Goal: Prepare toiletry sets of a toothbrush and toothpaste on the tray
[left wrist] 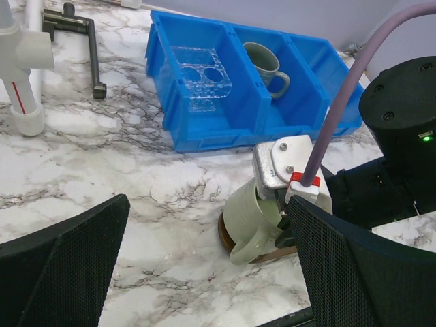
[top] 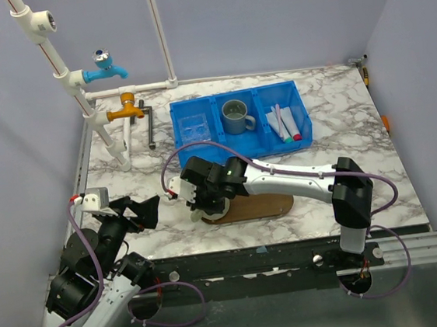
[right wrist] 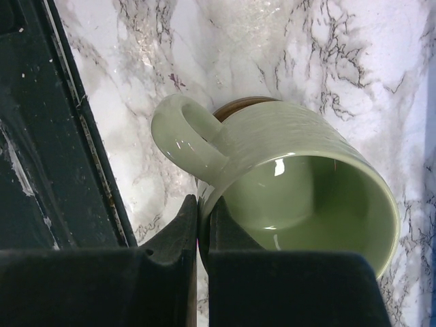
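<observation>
My right gripper (right wrist: 203,204) is shut on the rim of a pale green mug (right wrist: 300,177), one finger inside and one outside, beside the handle. The mug (left wrist: 252,218) is at the left end of the dark wooden tray (top: 262,207), handle toward the table's near edge. I cannot tell whether its base rests on the tray (left wrist: 226,237). Pink and light-blue toothbrushes and whitish tubes (top: 285,123) lie in the right compartment of the blue bin (top: 201,143). My left gripper (left wrist: 204,272) is open and empty near the front left, apart from the mug.
The blue bin (left wrist: 204,129) also holds a grey mug (top: 237,116) in the middle compartment and a clear holder (top: 193,125) on the left. White pipes with blue and orange taps (top: 123,107) and a dark metal bar (top: 150,124) stand at the back left.
</observation>
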Motion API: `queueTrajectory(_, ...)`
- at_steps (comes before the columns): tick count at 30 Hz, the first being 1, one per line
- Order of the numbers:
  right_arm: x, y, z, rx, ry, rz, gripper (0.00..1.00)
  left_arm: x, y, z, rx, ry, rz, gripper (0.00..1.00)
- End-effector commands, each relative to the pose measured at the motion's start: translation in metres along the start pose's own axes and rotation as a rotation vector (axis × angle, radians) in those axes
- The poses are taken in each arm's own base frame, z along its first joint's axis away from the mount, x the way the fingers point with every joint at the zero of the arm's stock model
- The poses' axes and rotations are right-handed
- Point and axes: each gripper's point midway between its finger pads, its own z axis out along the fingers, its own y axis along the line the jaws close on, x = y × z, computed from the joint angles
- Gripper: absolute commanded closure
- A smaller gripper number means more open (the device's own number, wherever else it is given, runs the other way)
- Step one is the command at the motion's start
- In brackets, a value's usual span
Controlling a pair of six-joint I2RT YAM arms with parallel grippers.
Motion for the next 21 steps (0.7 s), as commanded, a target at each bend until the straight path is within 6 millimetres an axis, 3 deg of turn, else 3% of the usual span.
queueTrajectory(1,-0.0142,-0.0028,-0.0045,-0.006,-0.049,-0.013,1.0,0.0022,0.0046,0.0002,-0.022,0.004,0.007,0.01)
queueTrajectory(21,-0.0065,0.0057,0.0008,-0.051,-0.035,0.004,1.0,0.0024,0.0048,0.0003,-0.023,0.005,0.006,0.01)
